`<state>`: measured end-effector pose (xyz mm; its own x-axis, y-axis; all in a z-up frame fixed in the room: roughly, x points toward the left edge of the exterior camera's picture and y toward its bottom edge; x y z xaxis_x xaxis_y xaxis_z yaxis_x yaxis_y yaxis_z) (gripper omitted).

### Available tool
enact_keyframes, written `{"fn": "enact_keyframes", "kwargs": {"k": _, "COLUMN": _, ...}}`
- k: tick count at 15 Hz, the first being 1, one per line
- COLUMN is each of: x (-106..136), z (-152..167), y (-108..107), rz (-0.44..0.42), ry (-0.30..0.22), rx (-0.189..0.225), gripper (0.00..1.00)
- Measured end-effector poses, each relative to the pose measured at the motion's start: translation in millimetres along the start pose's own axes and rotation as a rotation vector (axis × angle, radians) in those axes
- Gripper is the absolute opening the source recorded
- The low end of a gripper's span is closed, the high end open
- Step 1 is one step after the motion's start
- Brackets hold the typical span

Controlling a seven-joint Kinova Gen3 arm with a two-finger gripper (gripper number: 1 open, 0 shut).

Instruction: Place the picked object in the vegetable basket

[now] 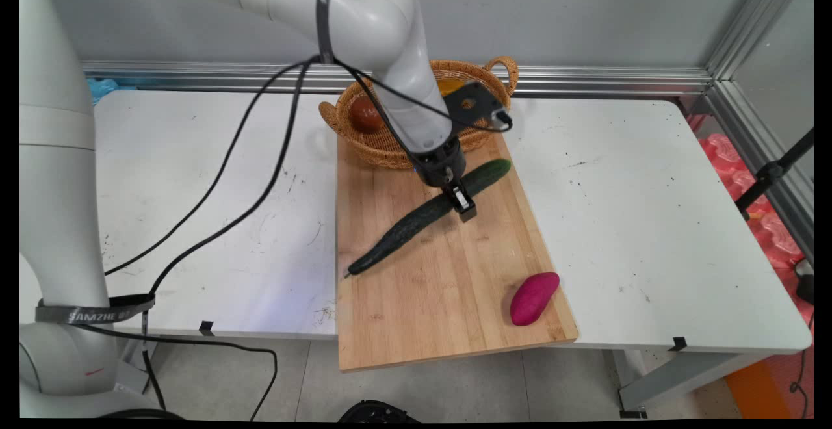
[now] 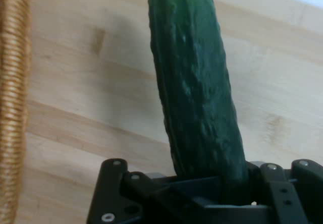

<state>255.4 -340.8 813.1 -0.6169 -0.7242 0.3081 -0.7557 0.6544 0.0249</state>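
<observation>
- Tabletop [image 1: 214, 175]: white surface carrying a wooden cutting board [image 1: 448, 299]. The board's near edge overhangs the tabletop's front edge.
- Cucumber [image 1: 416, 221]: long, dark green, lying diagonally across the board's upper half. Its thin end points toward the board's left edge; its thick end lies near the basket.
- Wicker basket [image 1: 390, 146]: stands at the board's far end, partly hidden by the arm. A reddish-brown round item [image 1: 367, 116] rests inside it; something orange shows behind the arm.
- Claw [image 1: 463, 205]: lowered onto the cucumber, right of its middle, toward the thick end. The hand view shows the cucumber [image 2: 199, 98] running between the black linkage parts from the bottom edge upward, so the claw straddles it crosswise. The claw is clamped on the cucumber.
- Purple sweet potato [image 1: 533, 298]: lies near the board's near right corner, well apart from the claw and the cucumber.
</observation>
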Motion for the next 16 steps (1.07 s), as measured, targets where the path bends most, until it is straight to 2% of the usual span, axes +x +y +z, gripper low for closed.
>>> {"fn": "enact_keyframes", "kwargs": {"k": 8, "x": 13.9, "z": -77.9, "y": 4.0, "rz": 0.033, "ry": 0.066, "rx": -0.003, "gripper": 0.0}}
{"fn": "enact_keyframes", "kwargs": {"k": 11, "x": 23.9, "z": -107.1, "y": -8.6, "rz": 0.048, "ry": 0.091, "rx": 0.025, "gripper": 0.0}}
{"fn": "enact_keyframes", "kwargs": {"k": 16, "x": 41.4, "z": -139.2, "y": -45.9, "rz": 0.085, "ry": 0.129, "rx": 0.09, "gripper": 0.0}}
